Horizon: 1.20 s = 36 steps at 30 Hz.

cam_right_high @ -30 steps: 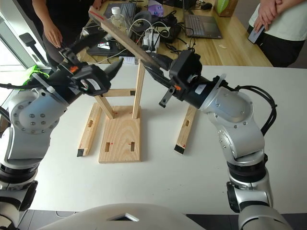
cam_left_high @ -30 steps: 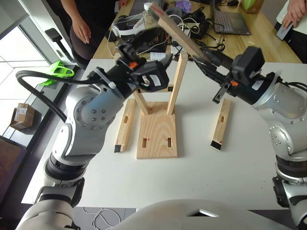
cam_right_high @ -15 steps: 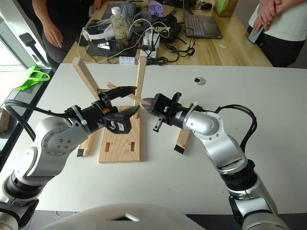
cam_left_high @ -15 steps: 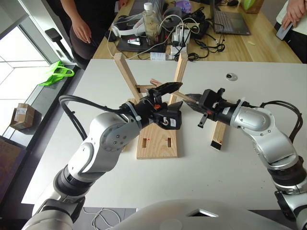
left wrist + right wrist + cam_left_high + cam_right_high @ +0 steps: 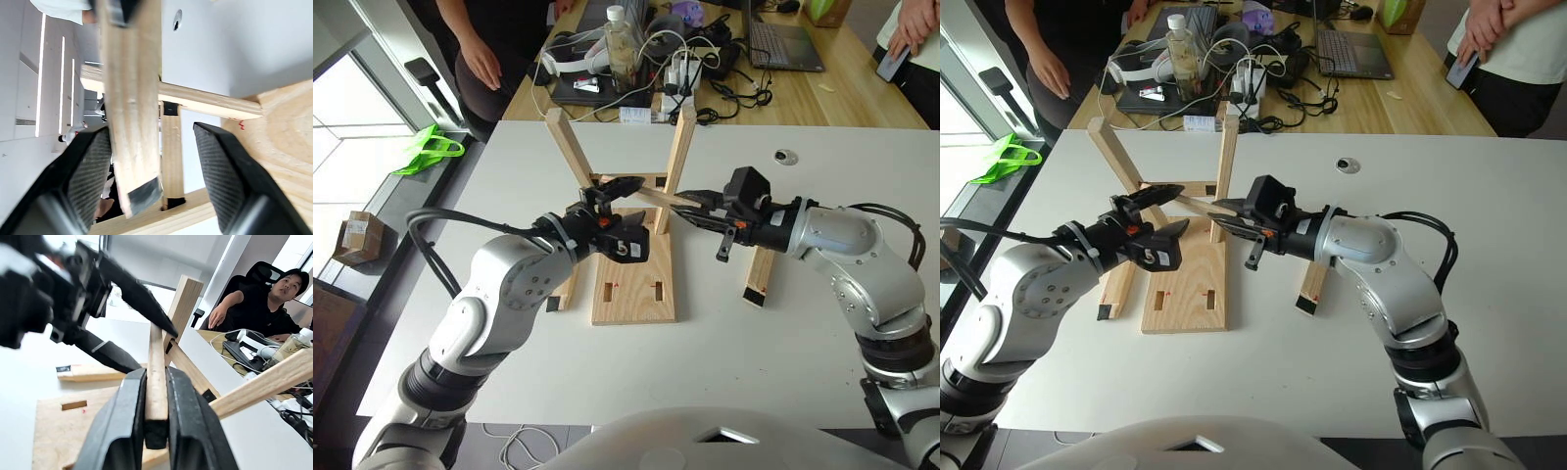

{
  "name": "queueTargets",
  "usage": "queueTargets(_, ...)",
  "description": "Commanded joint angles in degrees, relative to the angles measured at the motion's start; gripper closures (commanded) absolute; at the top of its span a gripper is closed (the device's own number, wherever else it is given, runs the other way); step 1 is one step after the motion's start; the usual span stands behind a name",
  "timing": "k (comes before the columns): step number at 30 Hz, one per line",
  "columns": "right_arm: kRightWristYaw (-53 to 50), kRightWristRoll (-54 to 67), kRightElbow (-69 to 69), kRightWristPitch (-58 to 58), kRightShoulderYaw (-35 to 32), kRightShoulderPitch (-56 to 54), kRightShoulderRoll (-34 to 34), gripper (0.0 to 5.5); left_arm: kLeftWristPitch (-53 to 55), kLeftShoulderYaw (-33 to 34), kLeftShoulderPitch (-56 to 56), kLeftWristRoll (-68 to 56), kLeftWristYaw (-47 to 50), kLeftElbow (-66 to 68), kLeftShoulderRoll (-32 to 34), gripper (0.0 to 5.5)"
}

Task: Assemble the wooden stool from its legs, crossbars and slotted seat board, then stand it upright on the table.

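The slotted seat board (image 5: 633, 279) lies flat on the white table. Two legs stand in it: one leans left (image 5: 570, 147), the other is nearly upright (image 5: 676, 157), and a crossbar (image 5: 628, 180) joins them. My right gripper (image 5: 695, 208) is shut on a thin wooden crossbar (image 5: 156, 362) and holds it level well above the board, pointing at the gap between the legs. My left gripper (image 5: 639, 204) is open around the bar's free end (image 5: 131, 107), with a gap beside each finger (image 5: 90, 176).
One loose leg (image 5: 1119, 279) lies left of the board and another (image 5: 760, 272) to its right. A cable grommet (image 5: 786, 155) sits at the far right of the table. Behind is a wooden desk (image 5: 862, 88) crowded with cables, a bottle and a laptop.
Both arms came down from high near the camera but are still well above the board. The right gripper carried the bar left toward the upright legs; the left gripper came down around its end.
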Motion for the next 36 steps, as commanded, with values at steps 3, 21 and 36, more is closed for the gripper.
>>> queueTargets(3,-2.1,5.0,2.1,0.0,-6.6,-4.2,2.6,5.13,0.0,0.4,2.1,-1.8,-1.3,2.1,-1.3,2.82)
queueTargets(21,-11.1,11.3,10.2,-1.0,-10.0,-7.3,16.4,5.13,8.3,3.9,0.0,-13.4,1.5,2.1,-13.7,3.15)
queueTargets(36,-16.2,15.9,11.2,1.1,-12.2,-6.5,20.5,5.13,14.2,4.4,-0.2,-20.6,4.0,0.3,-18.3,3.15)
